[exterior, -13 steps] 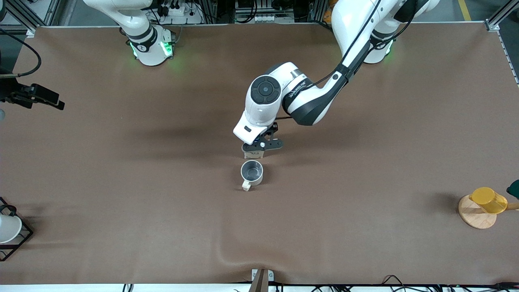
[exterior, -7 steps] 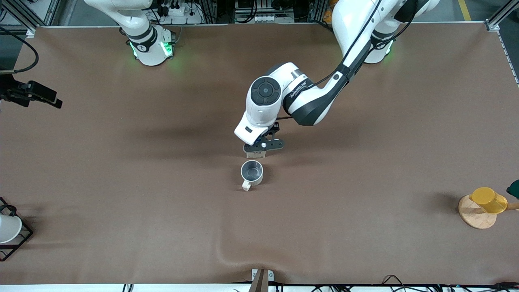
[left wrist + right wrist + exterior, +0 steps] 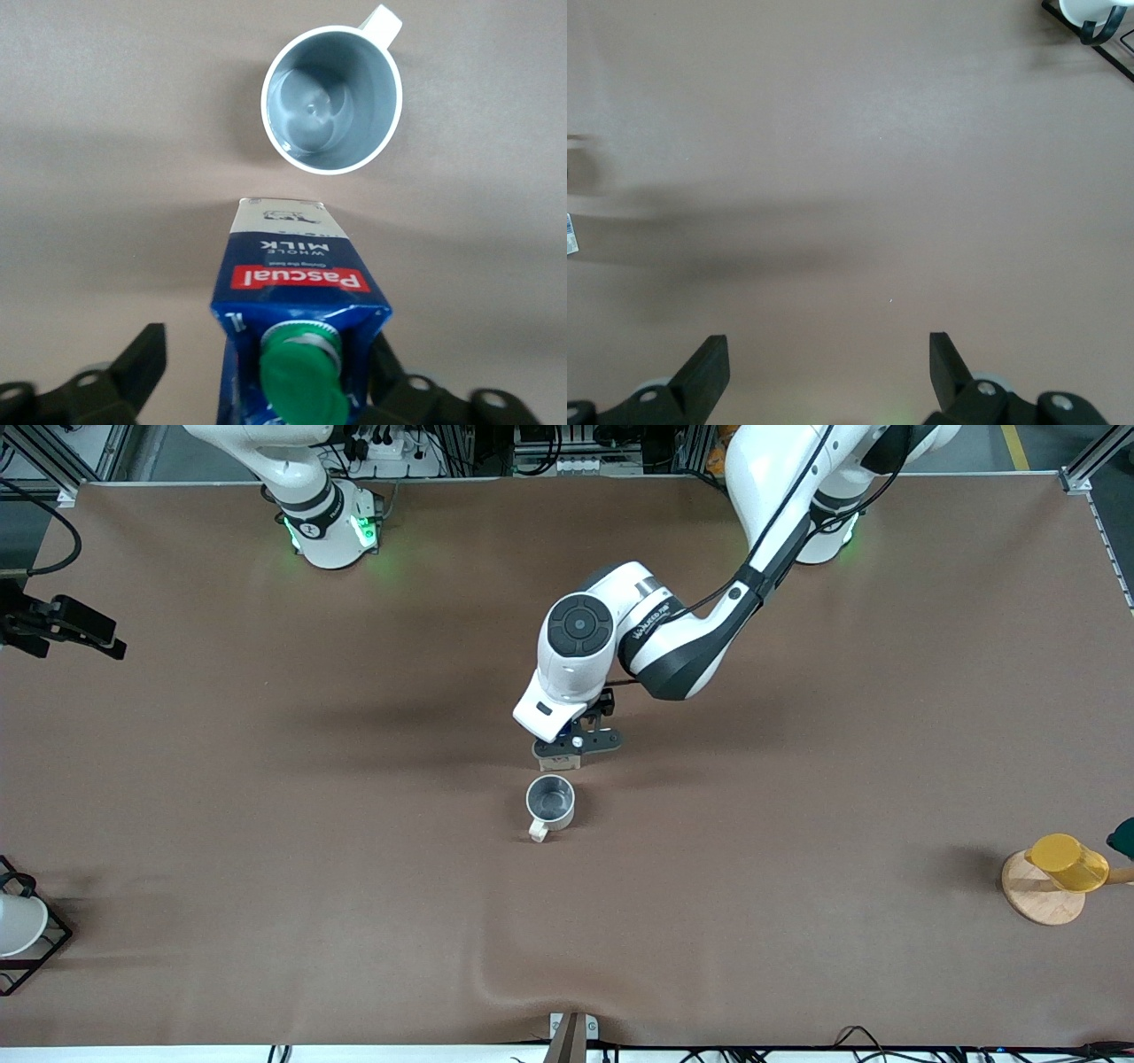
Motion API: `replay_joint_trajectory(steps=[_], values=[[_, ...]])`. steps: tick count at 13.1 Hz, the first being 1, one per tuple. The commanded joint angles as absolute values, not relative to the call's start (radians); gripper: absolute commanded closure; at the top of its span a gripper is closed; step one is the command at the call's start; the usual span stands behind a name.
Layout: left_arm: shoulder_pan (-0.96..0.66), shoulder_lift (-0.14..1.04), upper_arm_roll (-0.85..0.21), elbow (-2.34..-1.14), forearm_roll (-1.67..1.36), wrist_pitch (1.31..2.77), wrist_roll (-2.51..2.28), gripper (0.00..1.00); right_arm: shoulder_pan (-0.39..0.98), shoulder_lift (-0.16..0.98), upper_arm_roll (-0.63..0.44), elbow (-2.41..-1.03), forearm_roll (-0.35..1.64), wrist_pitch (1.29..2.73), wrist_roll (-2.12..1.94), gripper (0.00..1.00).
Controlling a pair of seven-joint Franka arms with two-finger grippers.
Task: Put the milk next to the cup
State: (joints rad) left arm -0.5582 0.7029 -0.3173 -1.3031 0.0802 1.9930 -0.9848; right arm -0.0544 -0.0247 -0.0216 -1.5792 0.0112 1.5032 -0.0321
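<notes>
Even overhead light; soft arm shadows on table [image 3: 266, 824]; green cap [image 3: 304, 376] slightly blurred.

The left gripper [image 3: 576, 742], over the milk [image 3: 558, 762] at the middle of the table, has stayed nearly still across the three front views, and the forearm and wrist above it have barely shifted. In the left wrist view its fingers [image 3: 142, 359] now stand apart, one clear of the carton's side. The right gripper [image 3: 66, 624], over the right arm's end of the table, has drawn steadily outward toward that end's edge and away from the front camera, its black cable trailing with it.
</notes>
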Motion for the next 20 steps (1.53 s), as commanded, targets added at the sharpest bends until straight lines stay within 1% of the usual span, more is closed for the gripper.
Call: replay_joint_trajectory(steps=[1, 2, 4, 6, 7, 9, 12, 13, 16, 18, 20], values=[[-0.569, 0.655, -0.311, -1.29, 0.101, 1.939, -1.012, 0.0, -0.055, -0.031, -0.015, -1.574, -0.003, 1.499, -0.041, 0.0], [-0.569, 0.635, -0.311, -1.278, 0.101, 1.89, -1.012, 0.0, -0.052, -0.031, -0.014, -1.572, -0.005, 1.497, -0.043, 0.0], [-0.548, 0.559, -0.311, -1.27, 0.101, 1.826, -1.005, 0.0, -0.032, -0.032, -0.014, -1.569, -0.014, 1.503, -0.041, 0.0], [-0.485, 0.461, -0.307, -1.272, 0.106, 1.778, -0.985, 0.0, -0.034, -0.034, -0.015, -1.569, -0.008, 1.503, -0.041, 0.0], [-0.442, 0.392, -0.302, -1.278, 0.112, 1.754, -0.976, 0.0, -0.035, -0.034, -0.015, -1.569, -0.003, 1.502, -0.04, 0.0], [-0.283, 0.271, -0.308, -1.29, 0.112, 1.695, -0.825, 0.0, -0.034, -0.031, -0.017, -1.565, 0.0, 1.503, -0.026, 0.0], [-0.08, 0.172, -0.311, -1.301, 0.101, 1.553, -0.568, 0.0, -0.038, -0.029, -0.017, -1.555, -0.002, 1.502, -0.026, 0.0], [-0.03, 0.149, -0.311, -1.313, 0.103, 1.525, -0.528, 0.0, -0.041, -0.029, -0.018, -1.555, 0.0, 1.502, -0.026, 0.0], [0.101, 0.083, -0.313, -1.387, 0.098, 1.52, -0.497, 0.0, -0.044, -0.029, -0.021, -1.549, 0.002, 1.5, -0.025, 0.0], [0.173, 0.042, -0.313, -1.434, 0.02, 1.52, -0.408, 0.0, -0.041, -0.028, -0.021, -1.549, 0.002, 1.5, -0.026, 0.0], [0.161, 0.009, -0.301, -1.491, 0.021, 1.545, -0.376, 0.0, -0.043, -0.028, -0.021, -1.549, 0.0, 1.5, -0.026, 0.0]])
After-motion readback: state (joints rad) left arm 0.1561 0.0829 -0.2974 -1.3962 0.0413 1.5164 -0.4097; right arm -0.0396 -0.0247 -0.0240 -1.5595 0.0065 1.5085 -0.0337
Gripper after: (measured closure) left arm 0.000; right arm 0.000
